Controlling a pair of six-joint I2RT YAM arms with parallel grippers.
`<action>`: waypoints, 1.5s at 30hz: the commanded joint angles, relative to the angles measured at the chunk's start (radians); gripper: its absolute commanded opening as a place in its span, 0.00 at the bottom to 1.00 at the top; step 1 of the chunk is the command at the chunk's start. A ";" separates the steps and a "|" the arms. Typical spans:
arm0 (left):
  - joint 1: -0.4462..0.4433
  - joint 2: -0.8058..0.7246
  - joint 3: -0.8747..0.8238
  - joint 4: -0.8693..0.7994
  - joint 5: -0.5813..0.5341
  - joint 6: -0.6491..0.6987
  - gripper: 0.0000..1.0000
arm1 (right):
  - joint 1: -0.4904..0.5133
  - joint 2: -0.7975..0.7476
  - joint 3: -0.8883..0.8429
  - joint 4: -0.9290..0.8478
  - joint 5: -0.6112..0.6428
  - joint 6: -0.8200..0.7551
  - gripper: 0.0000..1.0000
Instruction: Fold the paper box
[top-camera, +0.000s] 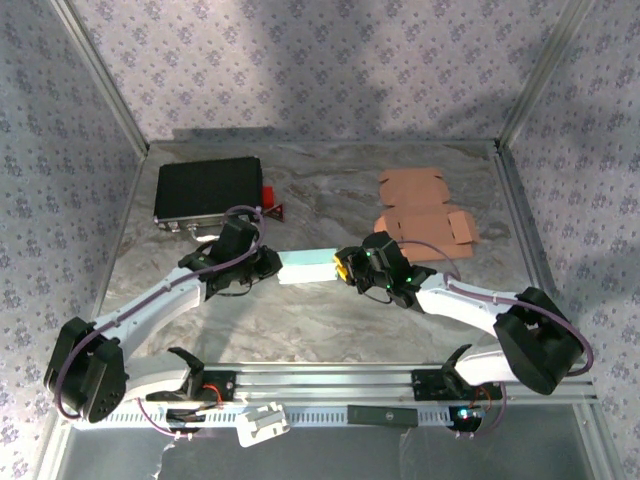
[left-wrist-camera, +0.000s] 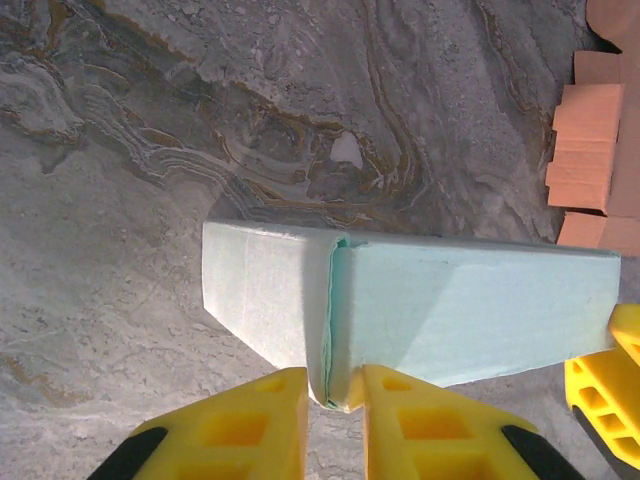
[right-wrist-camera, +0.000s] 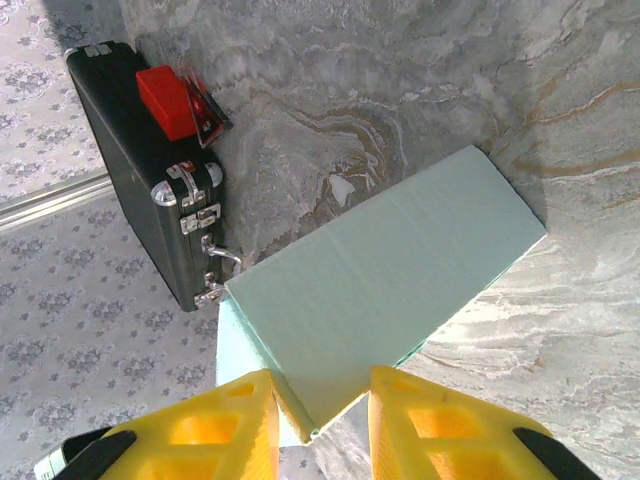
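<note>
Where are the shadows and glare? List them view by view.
Top external: soft, broad shadows fall over the patterned back wall, and the marbled table shows a mild sheen. Left wrist: even light, the pale green paper box sharp. Right wrist: harder light, a dark shadow beside the box's far end on the table.

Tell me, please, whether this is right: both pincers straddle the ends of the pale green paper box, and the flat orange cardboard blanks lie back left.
One slip: the flat orange cardboard blanks lie back right, as the top external view shows. The left pincer and right pincer do straddle the ends of the pale green paper box.
</note>
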 joint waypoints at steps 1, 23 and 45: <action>0.007 0.008 -0.024 -0.088 -0.035 0.002 0.19 | -0.005 0.007 -0.014 -0.147 0.015 0.004 0.27; -0.019 -0.176 0.232 -0.353 -0.141 0.033 0.36 | 0.188 -0.025 0.456 -0.787 0.261 0.299 0.97; -0.018 -0.424 0.273 -0.567 -0.195 0.086 0.35 | 0.169 0.469 0.668 -0.569 0.104 0.407 0.76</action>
